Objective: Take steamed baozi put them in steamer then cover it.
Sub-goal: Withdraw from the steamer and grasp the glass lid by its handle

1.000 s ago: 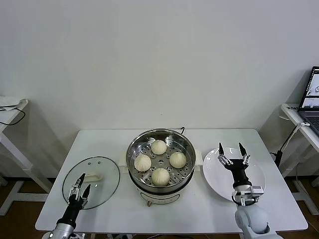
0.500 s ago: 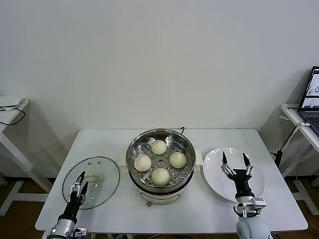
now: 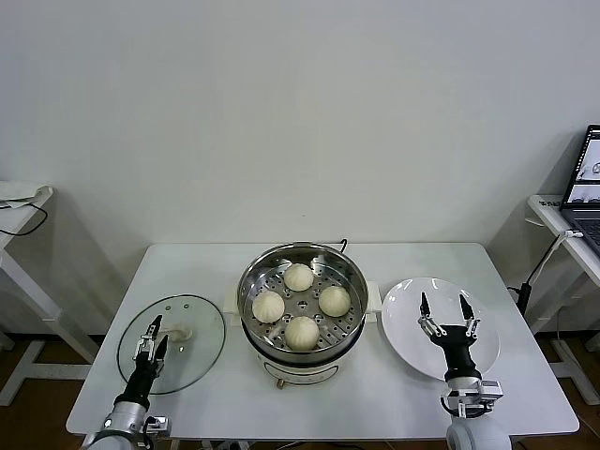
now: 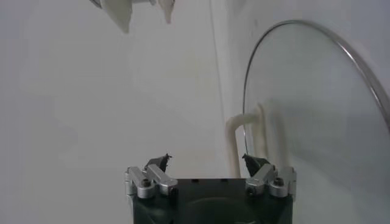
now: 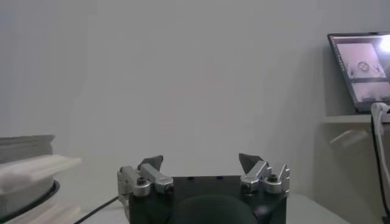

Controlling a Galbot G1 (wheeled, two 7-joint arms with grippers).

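Several cream-white baozi (image 3: pixel 301 331) sit on the perforated tray of the shiny steamer (image 3: pixel 255 275) at the table's middle. The clear glass cover (image 3: pixel 197 328) lies flat on the table to the steamer's left; its cream handle (image 3: pixel 179 333) is at its centre, and it shows in the left wrist view (image 4: pixel 317 115). My left gripper (image 3: pixel 156 339) is open and empty over the cover's near part, just short of the handle (image 4: pixel 233 143). My right gripper (image 3: pixel 444 310) is open and empty above the white plate (image 3: pixel 403 323).
The empty white plate lies right of the steamer. A laptop (image 3: pixel 587 178) sits on a side table at the far right, also in the right wrist view (image 5: pixel 359 67). Another side table (image 3: pixel 19 202) with cables stands at the far left.
My right gripper has drawn back toward the table's front edge over the plate. My left gripper has shifted slightly forward over the cover. Both stay open.
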